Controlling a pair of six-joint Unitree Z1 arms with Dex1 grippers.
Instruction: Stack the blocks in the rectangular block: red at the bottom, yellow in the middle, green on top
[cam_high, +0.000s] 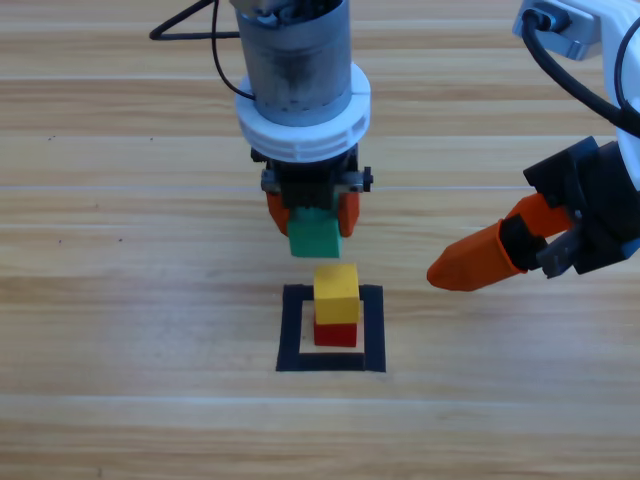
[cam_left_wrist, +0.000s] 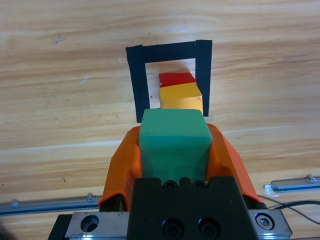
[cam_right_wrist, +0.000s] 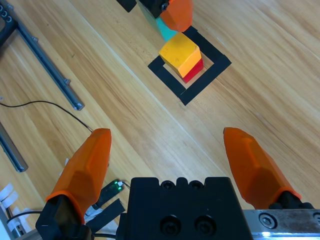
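Inside the black tape square (cam_high: 290, 330) (cam_left_wrist: 135, 80) (cam_right_wrist: 210, 75), the yellow cube (cam_high: 336, 283) (cam_left_wrist: 181, 95) (cam_right_wrist: 179, 54) sits on the red cube (cam_high: 336, 334) (cam_left_wrist: 176, 78) (cam_right_wrist: 195, 70). My left gripper (cam_high: 312, 218) (cam_left_wrist: 174, 150) hangs above and just behind this stack, shut on the teal-green cube (cam_high: 314, 238) (cam_left_wrist: 174, 140) (cam_right_wrist: 164, 30). The green cube is in the air and apart from the yellow one. To the right of the square, my right gripper (cam_high: 470, 262) (cam_right_wrist: 172, 160) waits open and holds nothing.
Bare wooden table surrounds the square. Metal rails (cam_right_wrist: 47, 60) (cam_left_wrist: 45, 205) and black cables (cam_right_wrist: 45, 105) lie along the table's far side, behind the arms. A cable loops near the left arm (cam_high: 190, 25).
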